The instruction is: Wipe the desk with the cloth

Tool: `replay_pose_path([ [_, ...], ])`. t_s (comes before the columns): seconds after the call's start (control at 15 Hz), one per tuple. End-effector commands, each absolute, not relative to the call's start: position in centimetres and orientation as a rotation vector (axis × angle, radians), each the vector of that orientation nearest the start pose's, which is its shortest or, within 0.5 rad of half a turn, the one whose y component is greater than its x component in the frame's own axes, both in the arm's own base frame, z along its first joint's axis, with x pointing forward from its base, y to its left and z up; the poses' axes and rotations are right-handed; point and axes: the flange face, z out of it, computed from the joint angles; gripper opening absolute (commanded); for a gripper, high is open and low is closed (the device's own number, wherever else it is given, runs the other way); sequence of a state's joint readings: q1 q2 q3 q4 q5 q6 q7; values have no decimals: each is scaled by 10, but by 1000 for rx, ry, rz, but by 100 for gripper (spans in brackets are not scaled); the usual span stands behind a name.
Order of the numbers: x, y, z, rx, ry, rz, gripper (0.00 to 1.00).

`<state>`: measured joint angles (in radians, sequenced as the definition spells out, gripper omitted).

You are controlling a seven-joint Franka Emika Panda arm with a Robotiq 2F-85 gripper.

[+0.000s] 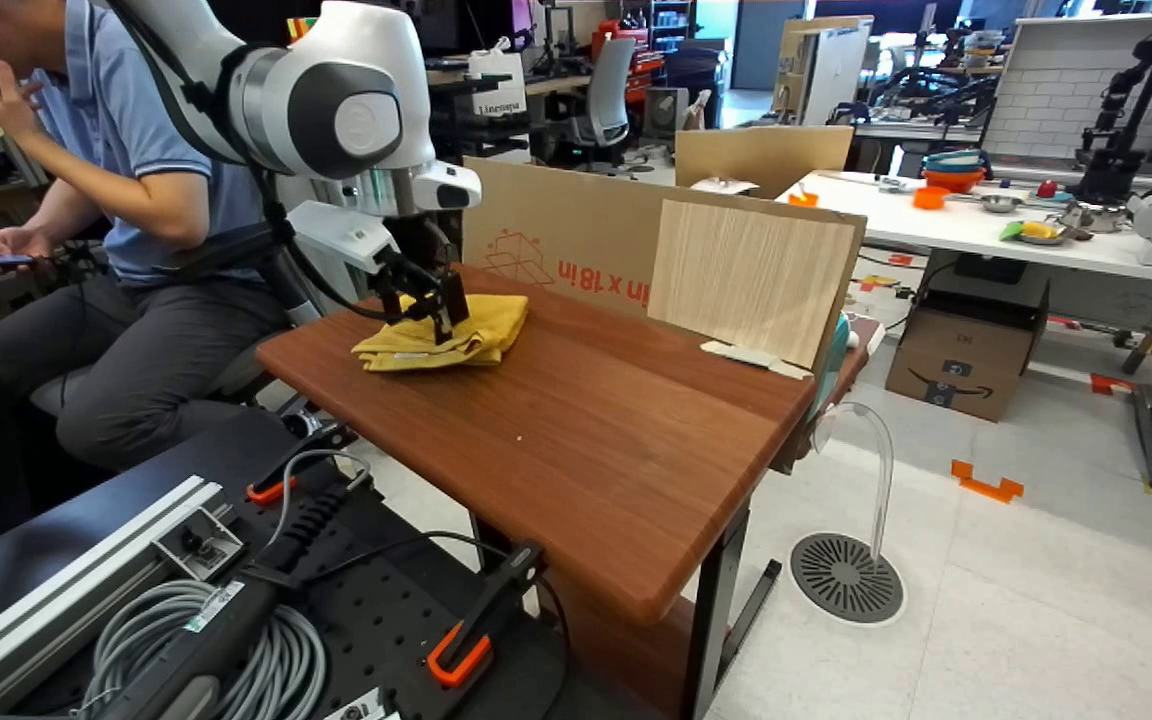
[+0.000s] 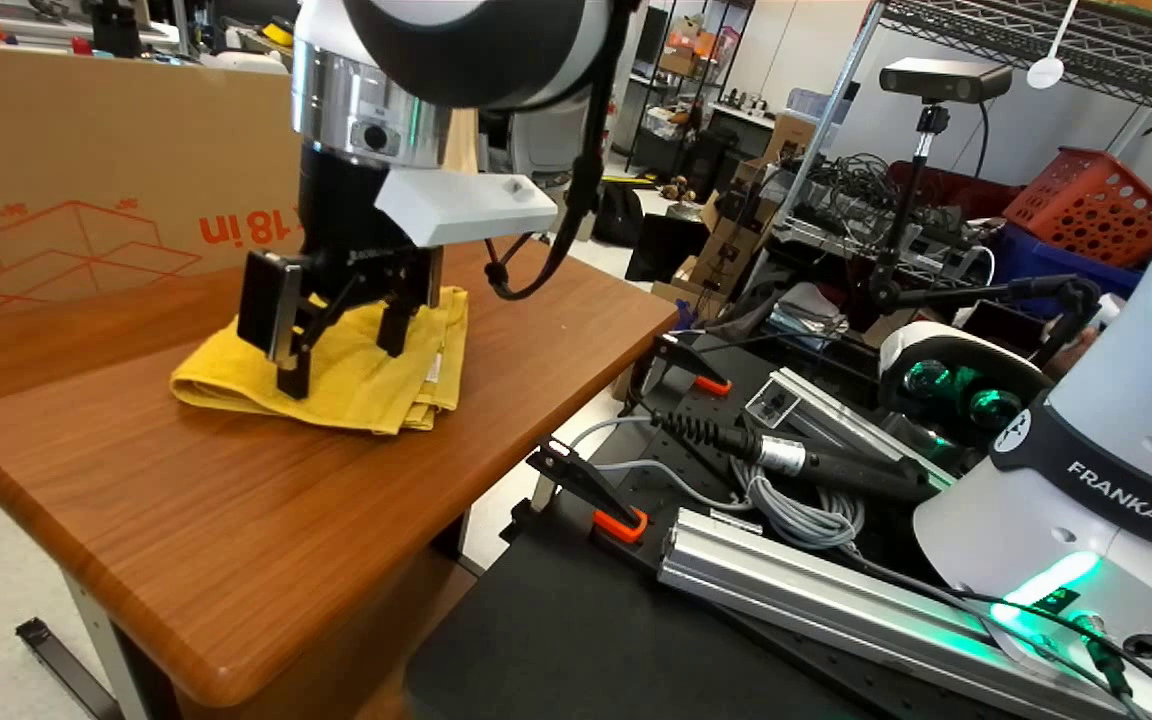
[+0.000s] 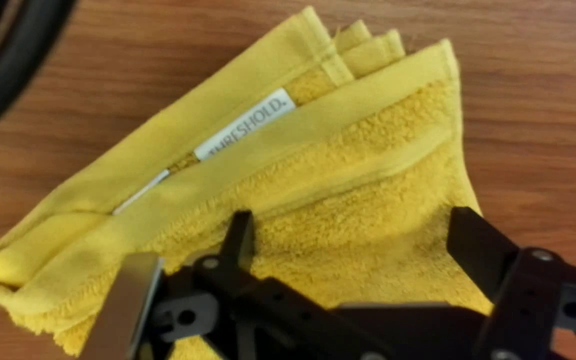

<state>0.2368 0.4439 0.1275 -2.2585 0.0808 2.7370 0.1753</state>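
A folded yellow cloth [image 1: 498, 318] lies on the brown wooden desk [image 1: 576, 450] toward one end. The cloth also shows in an exterior view [image 2: 361, 390] and fills much of the wrist view [image 3: 338, 185], with a white tag showing on a fold. My gripper [image 1: 420, 318] points down over the cloth. In an exterior view [image 2: 343, 362] and in the wrist view [image 3: 352, 214] its two black fingers stand wide apart, with flat cloth below and between them and nothing pinched. The fingertips are at or just above the cloth; I cannot tell whether they touch it.
A cardboard sheet [image 1: 566, 235] stands along the desk's long edge, with a light wood panel [image 1: 751, 280] against it. Clamps with orange pads [image 1: 461, 650] sit on the black bench [image 1: 386, 600] beside the desk. A person [image 1: 151, 200] sits close to the desk's end.
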Motion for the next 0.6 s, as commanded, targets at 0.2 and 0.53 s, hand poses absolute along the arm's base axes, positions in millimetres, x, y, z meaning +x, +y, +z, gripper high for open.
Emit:
replay_pose_path([
  [0.2,462,188,275,-2979,-242,-433,100],
  [0.53,459,184,293,-2980,-232,-436,100],
])
